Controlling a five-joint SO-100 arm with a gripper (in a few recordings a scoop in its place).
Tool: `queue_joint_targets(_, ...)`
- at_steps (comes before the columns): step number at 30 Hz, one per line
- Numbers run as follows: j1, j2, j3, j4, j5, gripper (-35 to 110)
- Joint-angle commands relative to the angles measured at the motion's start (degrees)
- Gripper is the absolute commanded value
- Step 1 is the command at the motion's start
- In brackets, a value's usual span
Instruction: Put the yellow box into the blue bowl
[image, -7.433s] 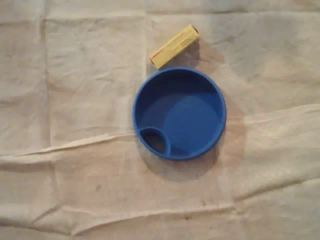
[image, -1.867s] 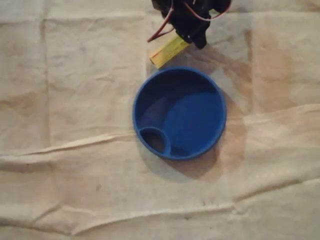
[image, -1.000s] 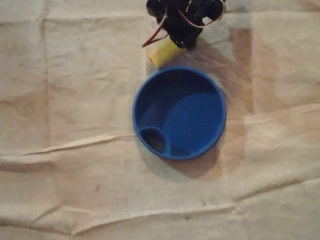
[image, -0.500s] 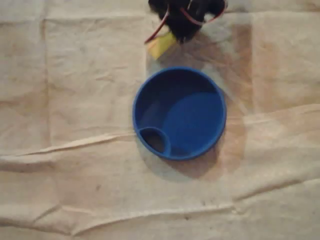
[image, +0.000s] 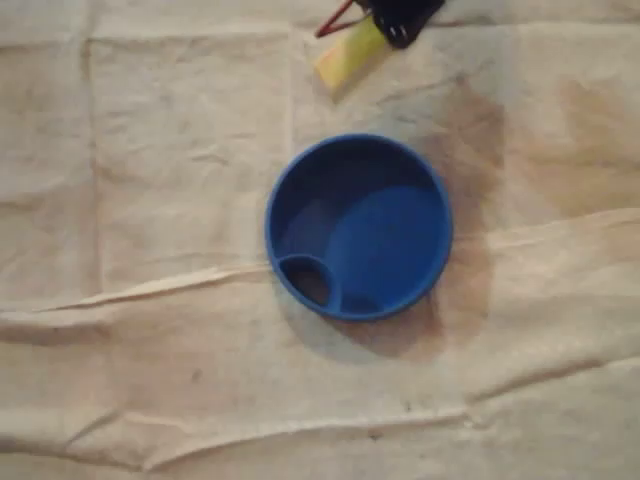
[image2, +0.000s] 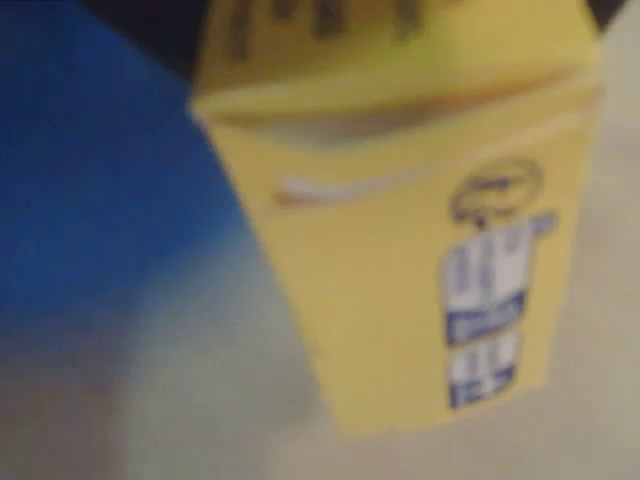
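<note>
A long yellow box (image: 347, 58) hangs tilted at the top of the overhead view, its upper end caught in my black gripper (image: 388, 24), which is shut on it. The box is off the cloth, above and beyond the far rim of the round blue bowl (image: 358, 227). The bowl stands mid-picture with a small round pocket at its lower left and nothing else inside. In the wrist view the yellow box (image2: 420, 230) looms close and blurred, with blue print on one face, and the blue bowl (image2: 90, 170) shows to its left.
A creased beige cloth (image: 150, 330) covers the whole table. Red wires (image: 335, 18) trail from the gripper at the top edge. Open cloth lies on all sides of the bowl.
My gripper came down on the box beside the bowl's far rim and closed on it. Since then the box has lifted off the cloth and shifted towards the top edge and slightly right.
</note>
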Motion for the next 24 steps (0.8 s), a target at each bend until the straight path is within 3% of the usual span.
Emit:
queue_joint_targets(1,-0.4,-5.6,-14.2,-1.1,8.1,0)
queue_joint_targets(14,-1.0,-35.5,-48.3,-0.7,14.4,0)
queue_joint_targets(24,-1.0,-42.0,-56.0,-0.7,14.4,0)
